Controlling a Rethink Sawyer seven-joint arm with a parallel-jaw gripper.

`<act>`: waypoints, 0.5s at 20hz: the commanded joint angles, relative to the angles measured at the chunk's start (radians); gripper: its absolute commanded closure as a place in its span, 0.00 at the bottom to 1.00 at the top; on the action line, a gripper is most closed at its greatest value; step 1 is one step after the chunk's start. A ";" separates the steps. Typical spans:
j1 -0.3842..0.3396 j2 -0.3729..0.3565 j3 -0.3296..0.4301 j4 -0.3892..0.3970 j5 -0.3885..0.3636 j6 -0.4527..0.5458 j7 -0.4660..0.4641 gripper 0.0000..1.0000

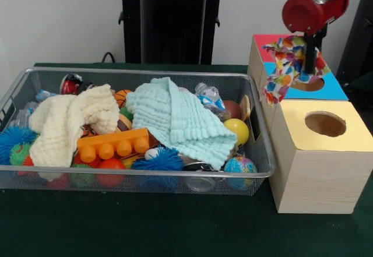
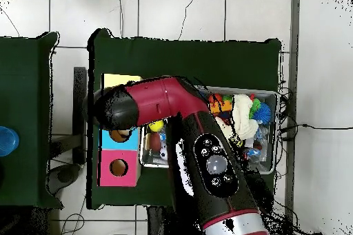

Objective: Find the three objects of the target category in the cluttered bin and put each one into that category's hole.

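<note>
Overhead, my own red and black arm (image 2: 207, 156) blocks most of the bin (image 2: 269, 94), so only its end with a cream cloth (image 2: 243, 116) and a few toys shows there; the yellow-faced box (image 2: 114, 79) peeks out at one corner and its hole is covered by my wrist. From the front the bin (image 1: 17, 91) is plain, its rim cut off by the picture's left edge, though a mint-green cloth (image 1: 178, 120) and the cream cloth (image 1: 70, 123) bury much of what lies under them, and I cannot make out any other spotted fabric among the clutter. Beside the bin stand the boxes, touching it; the yellow box's hole (image 1: 325, 124) is open and unblocked at the near end. My gripper (image 1: 310, 59) hangs over the blue-faced box (image 1: 338, 88), not over the yellow one, closed on one spotted fabric piece (image 1: 285, 64), which drapes down across the blue and red faces and leaves my near fingertip in view. An orange block (image 1: 113, 143) lies at the bin's front.
</note>
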 commanded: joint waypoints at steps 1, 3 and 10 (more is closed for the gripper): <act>0.065 0.039 -0.106 -0.022 0.050 0.006 0.343 1.00; 0.091 0.064 -0.121 -0.045 0.058 -0.013 0.368 1.00; 0.161 0.118 -0.170 -0.090 0.068 -0.051 0.423 1.00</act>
